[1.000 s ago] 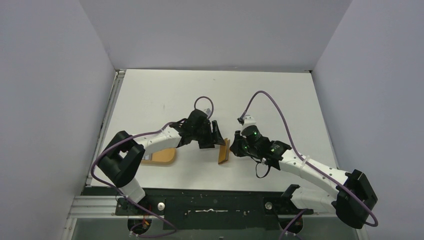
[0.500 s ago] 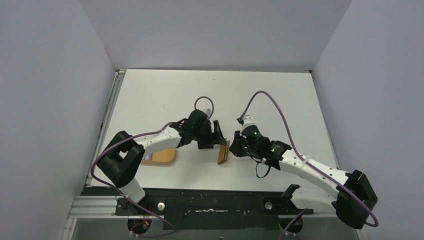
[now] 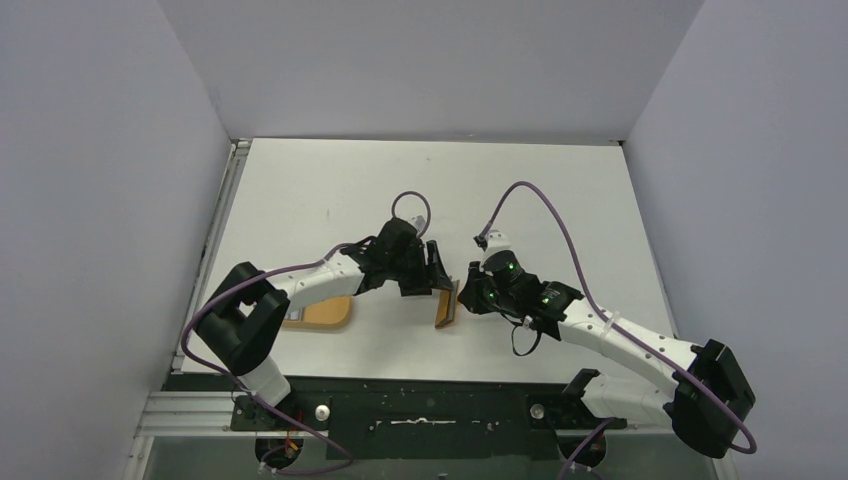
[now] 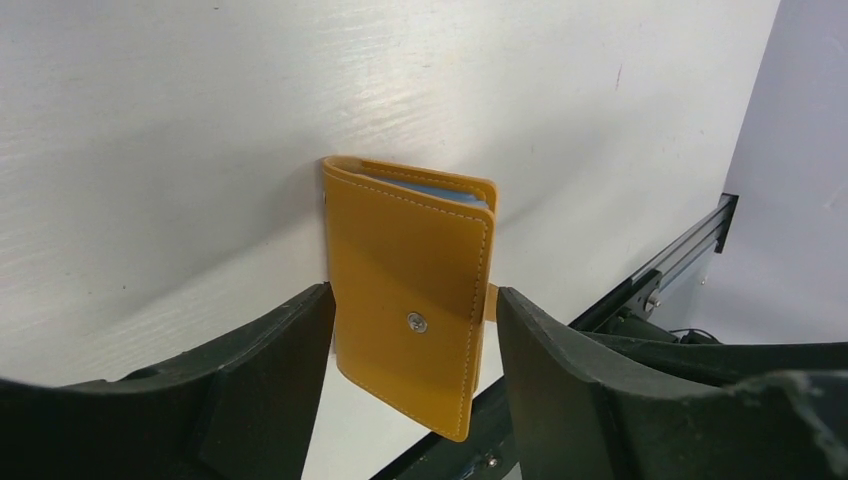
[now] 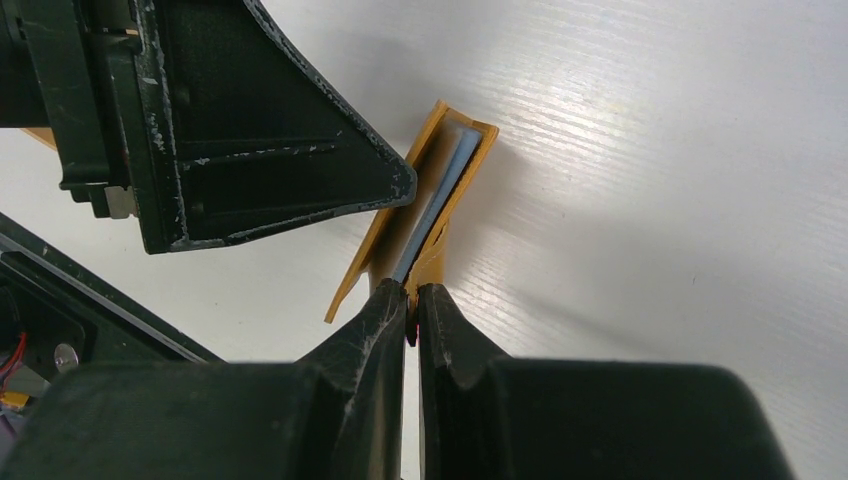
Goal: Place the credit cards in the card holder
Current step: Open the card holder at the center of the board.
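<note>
The card holder (image 3: pixel 446 303) is held up above the tabletop (image 3: pixel 330 190). It is thin, light leather and would likely flop or tip if released, so its stitched edges look the firmest place to grip. A pale blue card (image 5: pixel 440 190), likely slick and stiff, sits inside. The right claw (image 5: pixel 412 300) is clamped on the holder's near edge, at its 2 o'clock from above. The left claw (image 3: pixel 434 272) is spread apart, with the holder at its 5 o'clock.
</note>
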